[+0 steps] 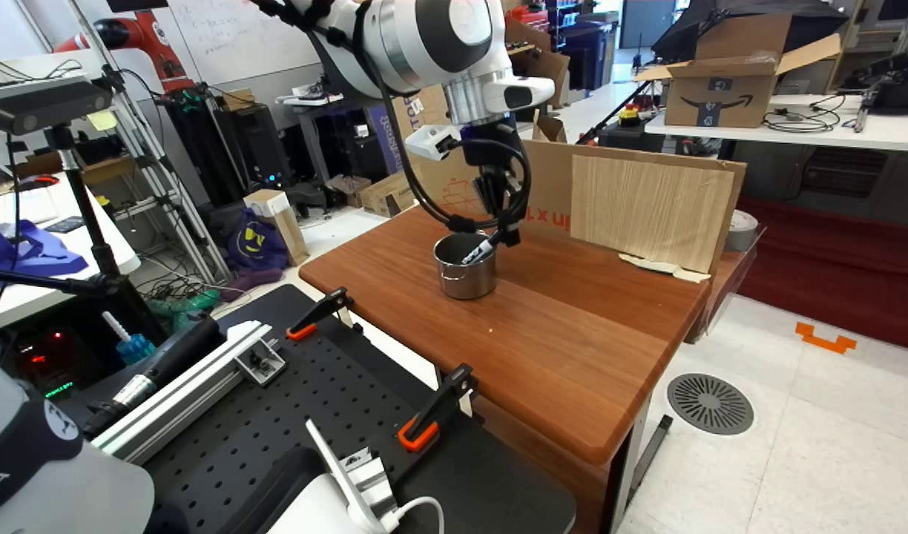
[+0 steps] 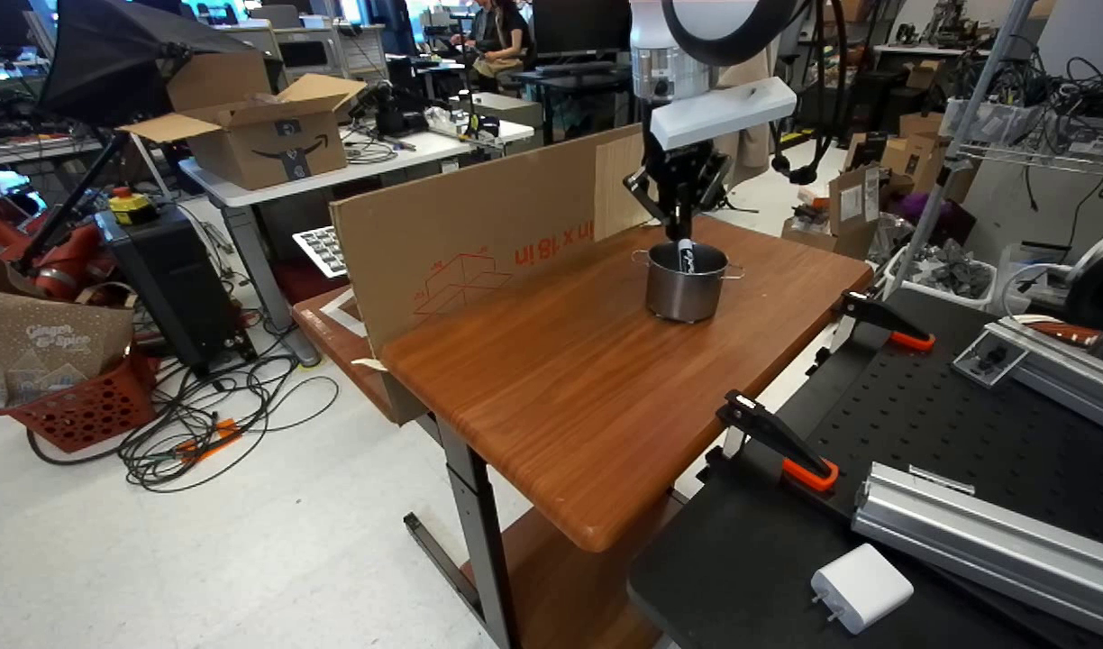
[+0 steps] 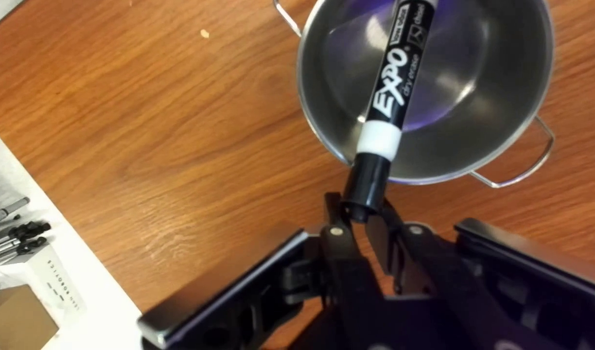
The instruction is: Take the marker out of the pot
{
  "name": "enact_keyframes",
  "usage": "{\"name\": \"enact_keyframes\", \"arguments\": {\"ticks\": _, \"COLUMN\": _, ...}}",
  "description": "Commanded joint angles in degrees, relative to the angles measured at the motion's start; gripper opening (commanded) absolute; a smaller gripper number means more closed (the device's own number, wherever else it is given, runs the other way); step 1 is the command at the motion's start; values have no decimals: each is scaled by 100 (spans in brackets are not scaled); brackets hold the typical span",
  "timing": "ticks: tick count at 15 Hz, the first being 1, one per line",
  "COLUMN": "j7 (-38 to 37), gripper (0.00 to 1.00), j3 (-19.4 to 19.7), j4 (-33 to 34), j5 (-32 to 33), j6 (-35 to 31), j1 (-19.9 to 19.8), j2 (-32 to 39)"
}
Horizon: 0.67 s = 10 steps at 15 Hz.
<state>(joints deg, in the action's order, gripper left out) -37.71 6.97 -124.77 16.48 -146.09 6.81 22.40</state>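
Silvery and cylindrical, a steel pot (image 1: 465,280) is standing on a reddish-brown wooden table (image 1: 558,348) in an exterior view; rightward, a black-and-white marker (image 1: 478,252) is slanting, its lower end showing within the pot's rim; a black two-fingered gripper (image 3: 360,209) is pinching the marker's cap, fingers close together.

I read "EXPO", "low odor", "dry erase" and "chisel" on the marker (image 3: 397,80), and "LEAN ROBOTICS" on a white item (image 3: 66,289). Exterior views give me upside-down "in x 18 in" on a cardboard sheet (image 2: 497,225), "Ginger & Spice" on a package (image 2: 51,338), "KA" on the robot (image 1: 57,493), a curved arrow on an open box (image 2: 245,151).
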Motion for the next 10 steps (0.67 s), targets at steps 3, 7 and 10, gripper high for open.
{"name": "enact_keyframes", "arguments": {"ticks": 3, "j7": 560, "gripper": 4, "j3": 70, "j4": 3, "j5": -142, "j6": 37, "j1": -108, "j2": -422}}
{"name": "enact_keyframes", "arguments": {"ticks": 7, "j7": 1120, "gripper": 4, "j3": 7, "j4": 48, "j5": -346, "j6": 144, "j1": -304, "j2": -812}}
{"name": "enact_keyframes", "arguments": {"ticks": 10, "j7": 1666, "gripper": 4, "j3": -40, "j4": 223, "j5": -637, "j6": 293, "j1": -493, "j2": -920}}
